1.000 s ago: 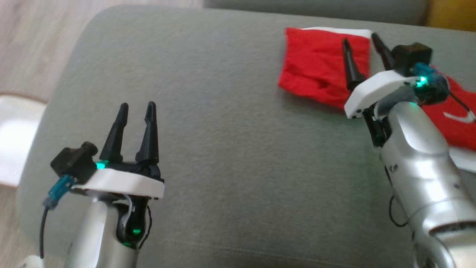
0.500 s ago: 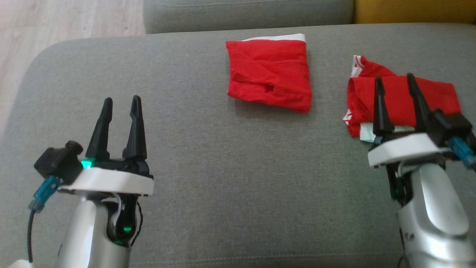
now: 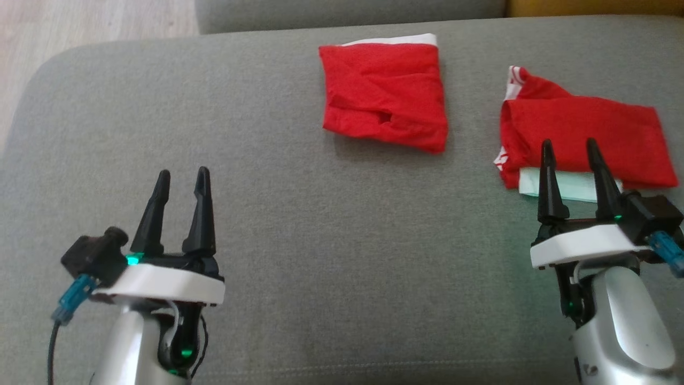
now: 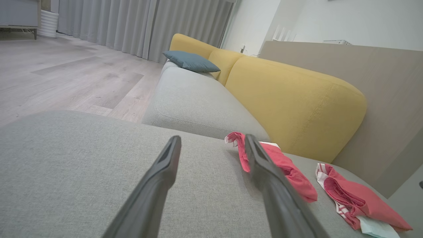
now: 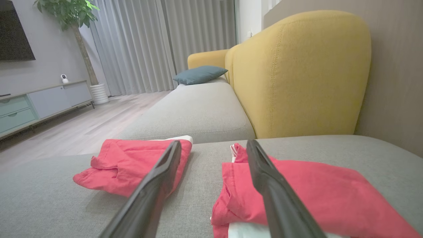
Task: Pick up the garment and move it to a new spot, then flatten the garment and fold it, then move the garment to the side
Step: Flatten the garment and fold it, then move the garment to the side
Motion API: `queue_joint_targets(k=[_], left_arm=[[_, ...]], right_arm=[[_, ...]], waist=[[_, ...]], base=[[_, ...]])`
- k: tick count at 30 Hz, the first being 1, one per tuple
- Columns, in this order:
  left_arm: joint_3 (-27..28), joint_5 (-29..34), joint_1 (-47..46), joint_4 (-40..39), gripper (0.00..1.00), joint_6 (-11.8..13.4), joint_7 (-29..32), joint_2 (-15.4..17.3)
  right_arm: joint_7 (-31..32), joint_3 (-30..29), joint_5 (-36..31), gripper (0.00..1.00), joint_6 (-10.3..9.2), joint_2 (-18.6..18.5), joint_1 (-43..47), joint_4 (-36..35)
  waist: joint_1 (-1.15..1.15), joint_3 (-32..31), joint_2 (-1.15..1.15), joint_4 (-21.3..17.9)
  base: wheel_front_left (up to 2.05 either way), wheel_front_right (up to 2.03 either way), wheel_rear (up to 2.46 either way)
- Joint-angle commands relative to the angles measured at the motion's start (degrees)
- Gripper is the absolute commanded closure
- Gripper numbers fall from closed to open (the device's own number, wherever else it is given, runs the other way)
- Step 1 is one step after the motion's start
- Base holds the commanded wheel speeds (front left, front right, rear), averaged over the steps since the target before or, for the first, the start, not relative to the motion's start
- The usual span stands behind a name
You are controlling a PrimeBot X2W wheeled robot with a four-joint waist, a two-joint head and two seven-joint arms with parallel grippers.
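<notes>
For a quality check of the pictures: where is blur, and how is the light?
Head view: soft and grainy, even daylight, a faint shadow under the middle red garment. Left wrist view: the left pincer is blurred near the lens, the yellow sofa back sharp. Right wrist view: the right pincer is blurred too, the curtains clear.

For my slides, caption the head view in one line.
Open left gripper and right gripper above a grey cushion; one folded red garment lies beside a second red garment.
</notes>
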Motion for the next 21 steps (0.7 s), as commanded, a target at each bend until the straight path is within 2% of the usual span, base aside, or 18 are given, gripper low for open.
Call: queue_joint_targets(k=[1,5,10,14,21], left_arm=[[0.98,0.48,-3.3,-2.24,0.0,-0.27,-0.69,0.87],[-0.69,0.77,-4.76,-2.45,0.0,-0.34,-0.69,0.87],[-2.23,0.49,-6.53,-1.9,0.0,-0.39,-0.69,0.87],[-3.39,0.51,-7.28,-1.44,0.0,-0.4,-0.69,0.87],[-4.77,-0.72,-8.85,-1.05,0.0,-0.41,-0.69,0.87]], right_arm=[[-0.29,1.27,-0.16,0.0,0.12,0.31,-2.79,-1.5],[2.72,0.94,0.38,0.0,0.12,0.31,-5.95,-0.12],[12.14,0.83,6.22,0.0,0.12,0.31,-14.65,6.0],[16.22,-0.27,9.12,0.0,0.12,0.31,-19.98,11.01],[21.51,-6.96,5.23,0.0,0.12,0.31,-30.51,24.77]], waist=[[0.0,1.15,0.0,1.06],[0.0,3.7,0.0,3.31],[0.0,7.97,0.0,7.38],[0.0,9.89,0.0,9.41],[0.0,12.89,0.0,13.51]], base=[[0.0,0.0,0.0],[0.0,0.0,0.0],[0.0,0.0,0.0],[0.0,0.0,0.0],[0.0,0.0,0.0]])
